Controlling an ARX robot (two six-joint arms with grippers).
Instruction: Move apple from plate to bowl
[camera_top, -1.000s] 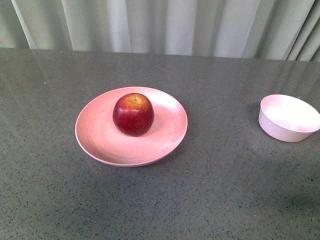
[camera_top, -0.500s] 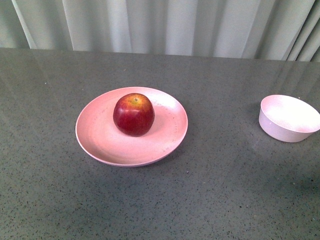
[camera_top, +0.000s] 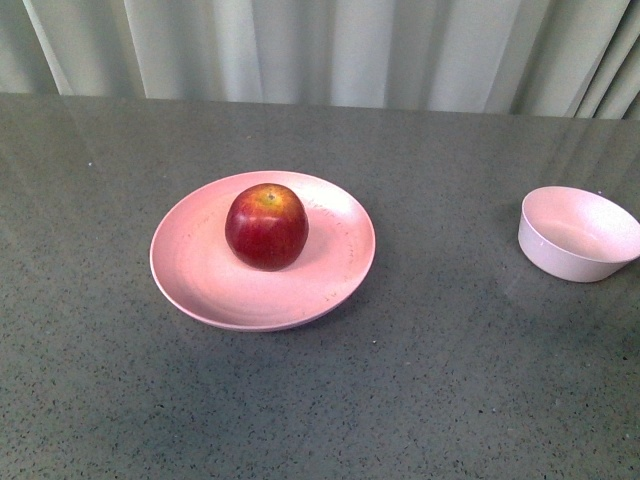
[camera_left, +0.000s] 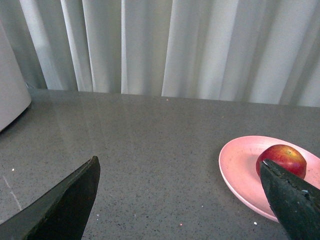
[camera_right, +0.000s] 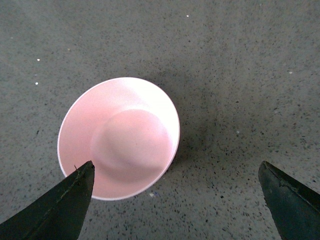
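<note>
Apple (camera_top: 266, 227) on plate (camera_top: 200, 278); right tool (camera_right: 176, 172) spread, seemingly over bowl (camera_right: 120, 135).

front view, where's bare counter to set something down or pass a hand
The widest free patch is the grey speckled countertop in front of the salmon-pink round plate and the small pale pink bowl. The gap between the two is bare too, as is the band behind them up to the pale curtain. Only the plate is taken, by the glossy dark-red apple.
</note>
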